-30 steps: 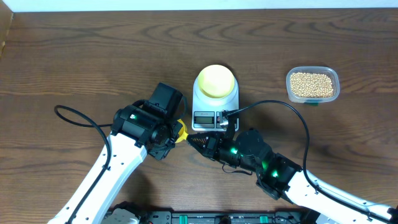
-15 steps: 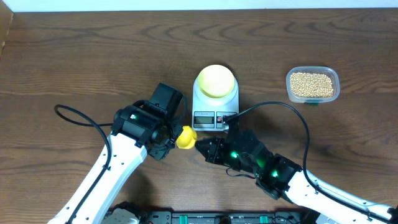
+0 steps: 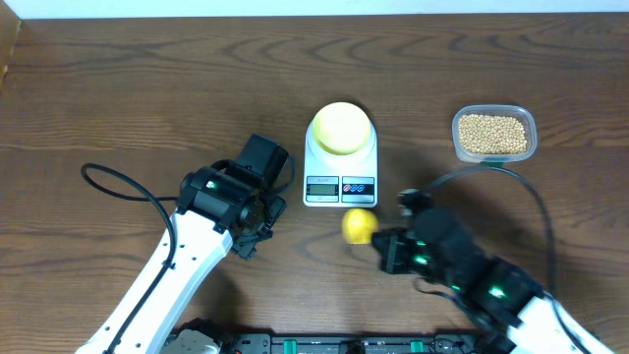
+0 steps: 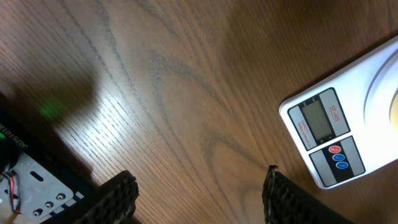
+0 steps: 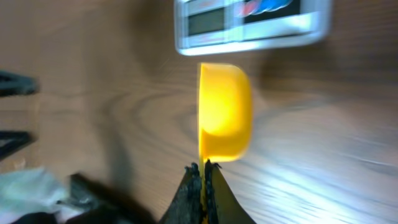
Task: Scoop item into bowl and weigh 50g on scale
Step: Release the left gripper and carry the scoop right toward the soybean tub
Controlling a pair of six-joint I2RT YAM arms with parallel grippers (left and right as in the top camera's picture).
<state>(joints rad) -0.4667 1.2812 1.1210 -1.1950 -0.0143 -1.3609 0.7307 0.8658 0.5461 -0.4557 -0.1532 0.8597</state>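
Note:
The pale-yellow bowl point(image 3: 340, 127) sits on the white scale point(image 3: 339, 187) at the table's middle. The beans point(image 3: 492, 132) fill a clear tub at the back right. A bright yellow scoop point(image 3: 359, 225) hangs just in front of the scale, empty, its cup on edge. My right gripper point(image 3: 378, 242) is shut on the scoop's thin handle; in the right wrist view the scoop point(image 5: 225, 112) stands just beyond that gripper point(image 5: 201, 167). My left gripper point(image 4: 199, 186) is open over bare wood left of the scale point(image 4: 323, 134), with nothing between its fingers.
The clear tub point(image 3: 531, 123) stands well right of the scale. A black cable point(image 3: 118, 187) loops over the wood by the left arm. Another cable point(image 3: 536, 197) arcs above the right arm.
My left gripper has opened and let go of the scoop. The right gripper has carried the scoop to the right, from the scale's front left to its front right.

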